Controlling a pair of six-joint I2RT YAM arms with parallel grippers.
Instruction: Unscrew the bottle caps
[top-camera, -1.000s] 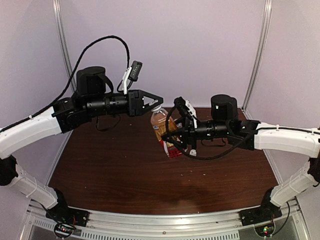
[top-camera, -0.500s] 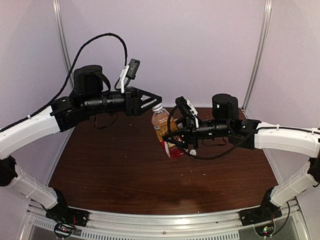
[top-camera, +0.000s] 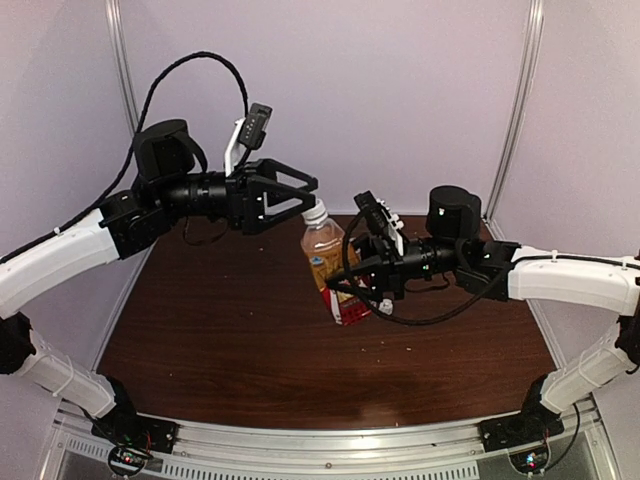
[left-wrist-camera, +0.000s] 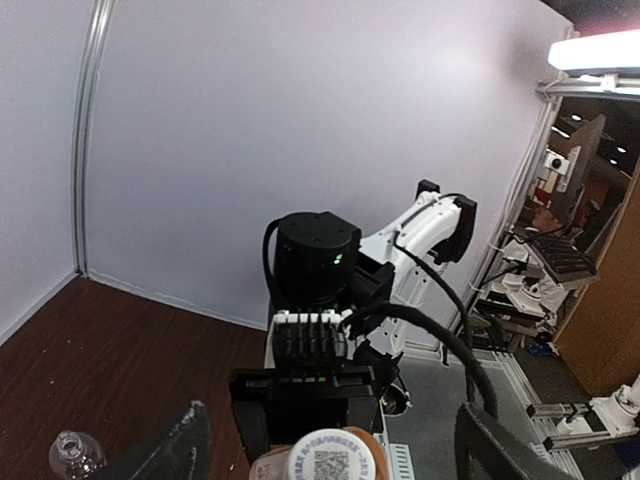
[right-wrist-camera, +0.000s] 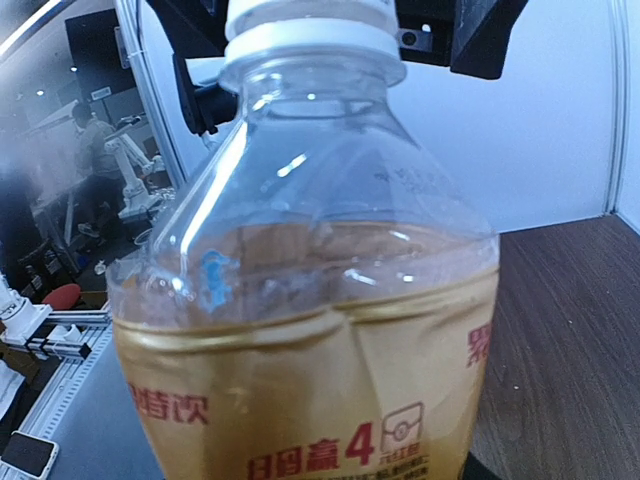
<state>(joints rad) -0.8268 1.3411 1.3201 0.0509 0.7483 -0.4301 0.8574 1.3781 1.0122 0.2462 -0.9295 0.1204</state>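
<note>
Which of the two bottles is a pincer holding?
The amber-brown bottle with the red and white label: the right pincer grips it, while the clear bottle sits apart, untouched.

The top view has soft, even light and looks a little grainy. The dark brown wooden table (top-camera: 250, 340) looks dim there. In the left wrist view a long white lamp (left-wrist-camera: 595, 50) glares at the top right. The pale grey wall post (left-wrist-camera: 88, 130) bends a bit near the edge. In the right wrist view the clear plastic bottle of brown drink (right-wrist-camera: 310, 330) fills the picture. White glints sit on its shoulder. The room behind it on the left is blurry.
</note>
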